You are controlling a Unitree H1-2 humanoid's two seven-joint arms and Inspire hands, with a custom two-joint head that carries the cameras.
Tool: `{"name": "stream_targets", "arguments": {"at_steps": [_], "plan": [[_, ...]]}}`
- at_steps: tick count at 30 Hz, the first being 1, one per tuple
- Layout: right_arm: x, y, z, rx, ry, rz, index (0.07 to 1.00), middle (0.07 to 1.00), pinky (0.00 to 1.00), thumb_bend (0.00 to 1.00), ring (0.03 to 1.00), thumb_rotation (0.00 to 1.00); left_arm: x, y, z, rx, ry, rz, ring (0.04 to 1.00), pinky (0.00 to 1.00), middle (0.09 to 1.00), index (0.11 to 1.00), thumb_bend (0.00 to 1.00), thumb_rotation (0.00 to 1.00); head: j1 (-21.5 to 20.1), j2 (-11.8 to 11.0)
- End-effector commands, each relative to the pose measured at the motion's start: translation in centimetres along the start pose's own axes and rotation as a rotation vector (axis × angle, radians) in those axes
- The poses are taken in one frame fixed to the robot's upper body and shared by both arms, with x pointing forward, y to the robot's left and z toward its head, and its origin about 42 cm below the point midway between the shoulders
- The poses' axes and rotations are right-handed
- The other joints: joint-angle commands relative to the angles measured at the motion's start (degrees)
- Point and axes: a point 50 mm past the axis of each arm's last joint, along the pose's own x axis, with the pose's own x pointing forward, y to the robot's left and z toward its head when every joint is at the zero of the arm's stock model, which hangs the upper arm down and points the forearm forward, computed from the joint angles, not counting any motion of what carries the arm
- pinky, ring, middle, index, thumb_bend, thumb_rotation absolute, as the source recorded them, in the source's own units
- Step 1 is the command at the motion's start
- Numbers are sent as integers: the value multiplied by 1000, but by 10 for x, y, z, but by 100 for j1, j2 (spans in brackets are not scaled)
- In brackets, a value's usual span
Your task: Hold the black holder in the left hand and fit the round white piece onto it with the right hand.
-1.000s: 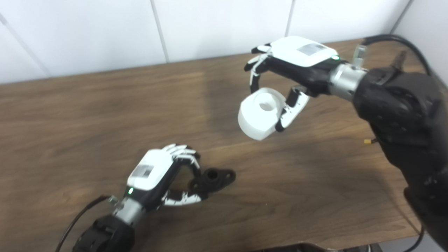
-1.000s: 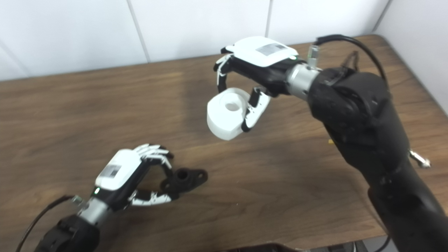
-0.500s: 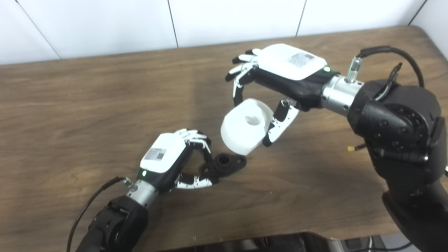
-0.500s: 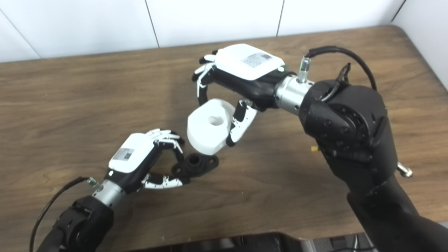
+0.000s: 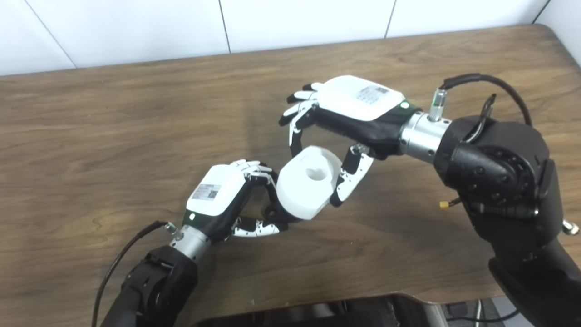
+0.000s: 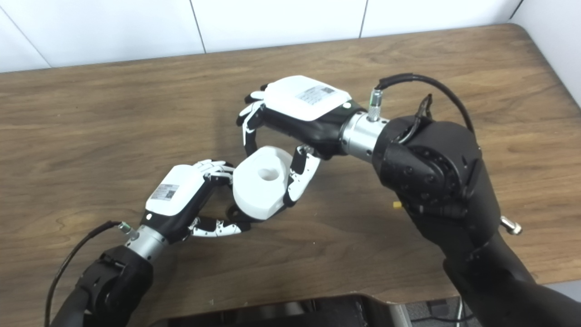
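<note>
Right hand [image 5: 345, 122] is closed around the round white piece [image 5: 306, 181], fingers [image 5: 295, 131] curled over its far side and thumb [image 5: 349, 177] pressed against its near right side, palm facing down. The white piece is tilted, its flat face with a center hole turned up toward the cameras, and it sits directly over the black holder [image 5: 274, 212], covering most of it; whether it is actually seated on the holder cannot be told. Left hand [image 5: 222, 200] grips the black holder low over the surface [image 5: 91, 136], fingers bent over the top and thumb reaching underneath toward the right, with only a small dark part of the holder showing between the thumb and the bottom edge of the white piece. The left hand's fingertips [image 6: 218, 169] are touching or just beside the left side of the white piece. Both hands meet near the middle of the wooden surface, the left arm coming in from the lower left and the right arm from the right with a black cable [image 5: 481, 84] looped over its wrist. A white tiled wall [image 5: 290, 22] runs along the far edge of the surface.
</note>
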Motion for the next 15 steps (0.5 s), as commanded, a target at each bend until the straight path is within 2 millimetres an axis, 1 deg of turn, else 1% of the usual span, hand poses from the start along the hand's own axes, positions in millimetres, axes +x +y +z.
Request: {"name": "stream_targets", "arguments": {"at_steps": [1,12,13,15], "plan": [[0,-8,2,-23,-16,-38,483,844,1000,525,948,137,-4,-18,4,-11,-4,-110,827,870,753,485,523,55,-13,9],[8,5,-7,-2,-7,-20,482,835,1000,525,949,137,-4,-20,6,-19,1,-106,824,871,748,485,524,56,11,-45],[9,6,-7,-1,-6,-21,482,834,1000,525,948,137,-4,-20,6,-21,1,-107,826,874,749,485,524,56,-14,-95],[9,8,-8,-4,-7,-26,482,833,1000,525,946,137,-5,-20,6,-22,1,-108,826,873,750,485,524,56,-43,-109]]}}
